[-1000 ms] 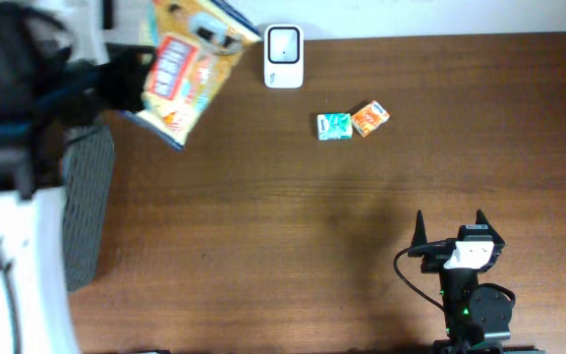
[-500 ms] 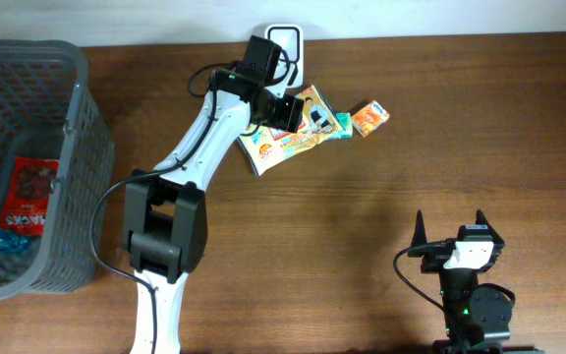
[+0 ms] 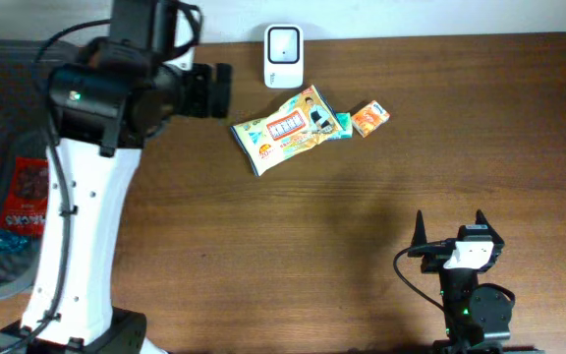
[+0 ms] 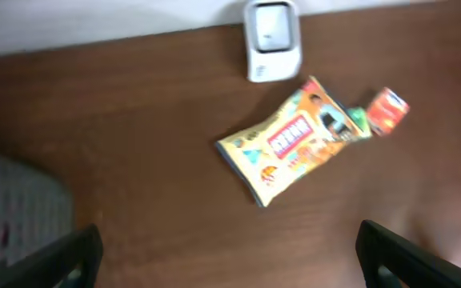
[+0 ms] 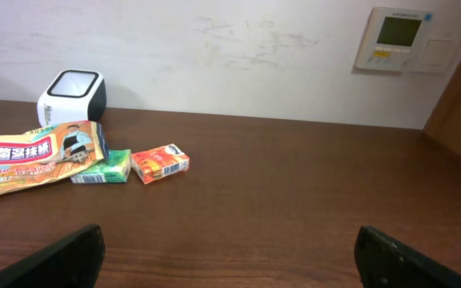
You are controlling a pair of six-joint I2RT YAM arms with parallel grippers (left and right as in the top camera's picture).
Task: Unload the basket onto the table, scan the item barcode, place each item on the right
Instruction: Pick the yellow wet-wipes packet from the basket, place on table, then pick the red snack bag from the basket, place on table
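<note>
Left gripper (image 4: 226, 240) hangs wide open and empty, high over the table (image 3: 362, 226). Right gripper (image 5: 230, 250) open, idle. Wet-wipes pack (image 3: 288, 130) lies flat just below scanner (image 3: 283, 56), overlapping green box (image 3: 341, 125). Looks between items; next probably needs a fresh pick from basket (image 4: 18, 200).

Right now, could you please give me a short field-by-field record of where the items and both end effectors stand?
wet-wipes packet: lying flat on the table, held by nothing
scanner: at the far edge, just beyond the packet
green box: partly under the packet's corner
orange box: beside the green box
basket: at the left edge, goods inside
left end effector: open, empty, left of the packet
right end effector: open, empty, near edge
</note>
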